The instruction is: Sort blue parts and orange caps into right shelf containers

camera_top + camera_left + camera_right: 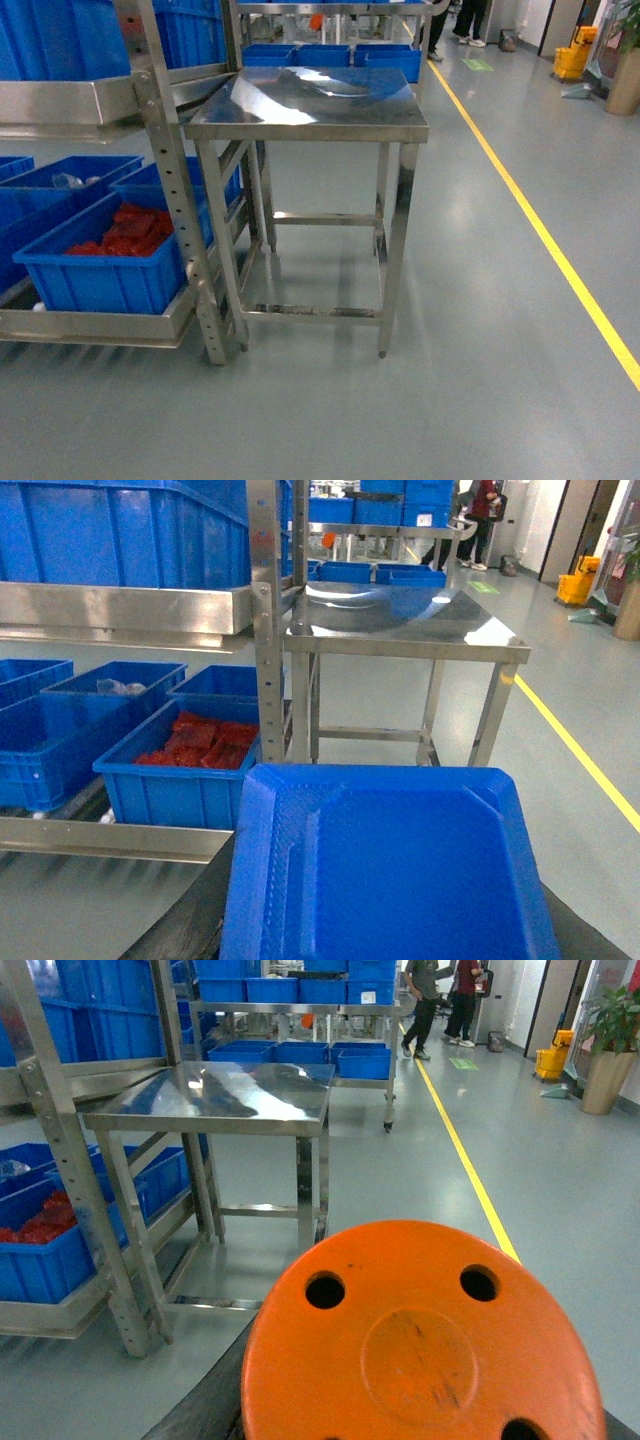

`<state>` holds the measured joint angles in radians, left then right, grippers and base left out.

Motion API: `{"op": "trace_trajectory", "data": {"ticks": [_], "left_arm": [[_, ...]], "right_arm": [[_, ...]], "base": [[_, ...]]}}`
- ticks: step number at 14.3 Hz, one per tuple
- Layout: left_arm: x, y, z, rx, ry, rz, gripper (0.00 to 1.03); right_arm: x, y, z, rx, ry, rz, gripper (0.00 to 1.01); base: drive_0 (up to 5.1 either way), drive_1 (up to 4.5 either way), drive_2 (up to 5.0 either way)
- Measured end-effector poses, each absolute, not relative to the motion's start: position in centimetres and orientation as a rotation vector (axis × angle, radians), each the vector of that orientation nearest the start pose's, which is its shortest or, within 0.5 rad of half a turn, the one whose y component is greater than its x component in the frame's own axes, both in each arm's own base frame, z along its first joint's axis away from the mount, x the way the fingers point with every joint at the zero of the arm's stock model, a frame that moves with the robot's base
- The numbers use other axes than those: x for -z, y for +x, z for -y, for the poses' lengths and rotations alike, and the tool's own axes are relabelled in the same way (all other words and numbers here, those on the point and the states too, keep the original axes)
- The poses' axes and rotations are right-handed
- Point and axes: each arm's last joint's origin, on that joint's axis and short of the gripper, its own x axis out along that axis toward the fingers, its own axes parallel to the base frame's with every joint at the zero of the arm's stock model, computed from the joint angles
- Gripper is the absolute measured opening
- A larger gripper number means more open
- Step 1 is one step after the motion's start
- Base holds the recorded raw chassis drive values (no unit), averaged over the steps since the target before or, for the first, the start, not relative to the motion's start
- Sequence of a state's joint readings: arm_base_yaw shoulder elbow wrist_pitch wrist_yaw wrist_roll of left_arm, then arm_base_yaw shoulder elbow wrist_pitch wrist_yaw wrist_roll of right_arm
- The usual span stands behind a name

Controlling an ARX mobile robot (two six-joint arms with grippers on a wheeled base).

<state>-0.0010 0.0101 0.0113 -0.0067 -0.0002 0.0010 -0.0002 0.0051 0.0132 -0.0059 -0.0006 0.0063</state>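
Here, going left to right from the steel table (pixel 310 100): left of it, a shelf rack (pixel 165 180) holds blue bins (pixel 95 275), one heaped with flat red-orange pieces (pixel 130 232). A blue part (pixel 390 870) fills my left wrist view, an orange cap (pixel 420 1345) my right. My fingers are hidden, so I cannot tell how my jaws stand. Right of the table runs a yellow floor line (pixel 540 230). I judge sorting unfinished: both pieces look undelivered.
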Motion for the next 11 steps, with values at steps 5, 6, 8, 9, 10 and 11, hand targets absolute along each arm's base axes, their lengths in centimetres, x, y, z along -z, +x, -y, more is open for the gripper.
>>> {"op": "trace_trajectory", "data": {"ticks": [5, 6, 8, 9, 10, 11], "left_arm": [[-16.58, 9.76, 0.0, -0.001, 0.001, -0.006, 0.41], [-16.61, 9.76, 0.01, 0.001, 0.001, -0.004, 0.41], [-16.57, 9.76, 0.01, 0.001, 0.001, -0.008, 0.41], [-16.64, 9.76, 0.01, 0.001, 0.001, 0.0, 0.41], [-16.57, 9.76, 0.01, 0.001, 0.001, -0.008, 0.41], [-16.61, 9.76, 0.01, 0.0, 0.001, -0.004, 0.41]], "right_arm": [[-16.72, 9.72, 0.0, -0.001, 0.006, 0.004, 0.43], [-16.69, 9.72, 0.0, -0.001, 0.006, 0.001, 0.43], [-16.68, 9.72, 0.0, -0.001, 0.006, 0.0, 0.43], [-16.74, 9.72, 0.0, -0.001, 0.006, 0.006, 0.43], [-16.66, 9.72, 0.0, 0.0, 0.006, -0.002, 0.43], [-16.74, 9.72, 0.0, -0.001, 0.006, 0.006, 0.43]], "base": [[-0.1, 4.13, -4.3], [-0.1, 4.09, -4.3], [0.0, 4.22, -4.2], [0.0, 4.27, -4.2], [0.0, 4.25, -4.2], [0.1, 4.3, -4.1]]}}
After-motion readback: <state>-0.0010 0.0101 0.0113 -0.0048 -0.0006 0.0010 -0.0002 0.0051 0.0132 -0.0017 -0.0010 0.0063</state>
